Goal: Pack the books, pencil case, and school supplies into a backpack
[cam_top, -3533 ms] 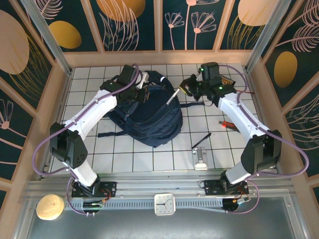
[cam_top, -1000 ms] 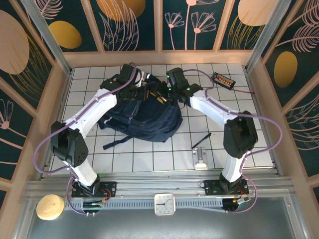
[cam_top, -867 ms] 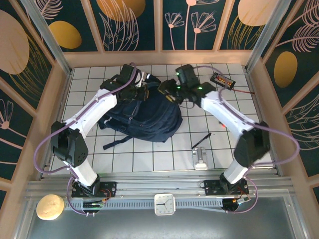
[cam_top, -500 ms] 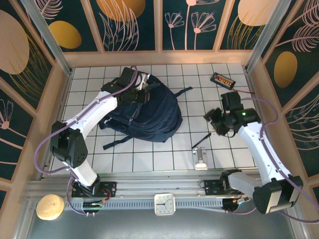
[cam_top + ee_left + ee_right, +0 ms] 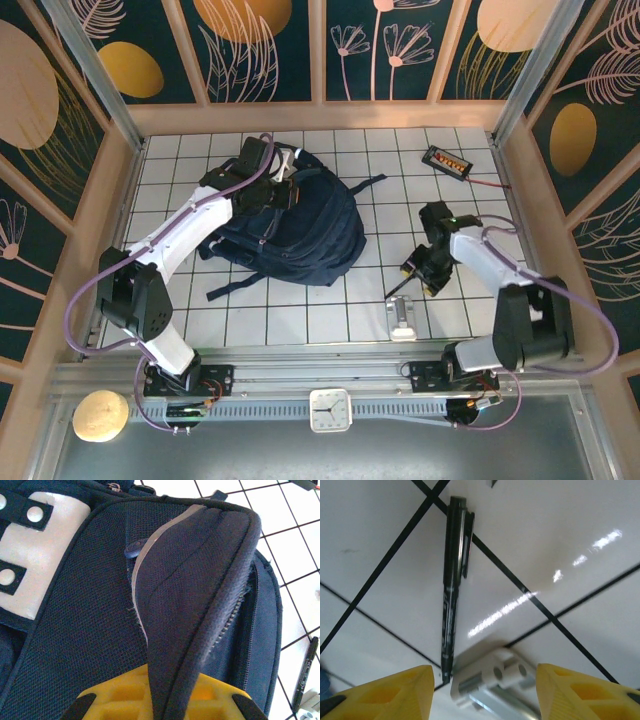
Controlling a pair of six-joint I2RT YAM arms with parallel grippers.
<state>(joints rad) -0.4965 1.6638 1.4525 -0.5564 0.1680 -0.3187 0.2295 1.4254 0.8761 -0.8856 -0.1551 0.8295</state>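
The navy backpack (image 5: 300,230) lies at the table's centre-left, and its dark mesh and white patch (image 5: 40,555) show in the left wrist view. My left gripper (image 5: 283,192) is shut on the backpack's top flap edge (image 5: 200,630), which runs between the yellow jaws (image 5: 167,702). A slim black pen (image 5: 403,283) lies on the tiles at right. My right gripper (image 5: 425,272) hangs open just above the pen (image 5: 451,585), with nothing between its yellow fingers (image 5: 385,695). The books and the pencil case are out of view.
A small silver metal piece (image 5: 402,320) lies right beside the pen's near end (image 5: 492,682). A black gadget with a red wire (image 5: 447,160) sits at the back right. One backpack strap trails toward the front left, another toward the back right. Wooden walls close in the table.
My right arm has swung from the backpack's top opening across to the right and down over the black pen, jaws open and empty. The left gripper has kept its hold on the flap.
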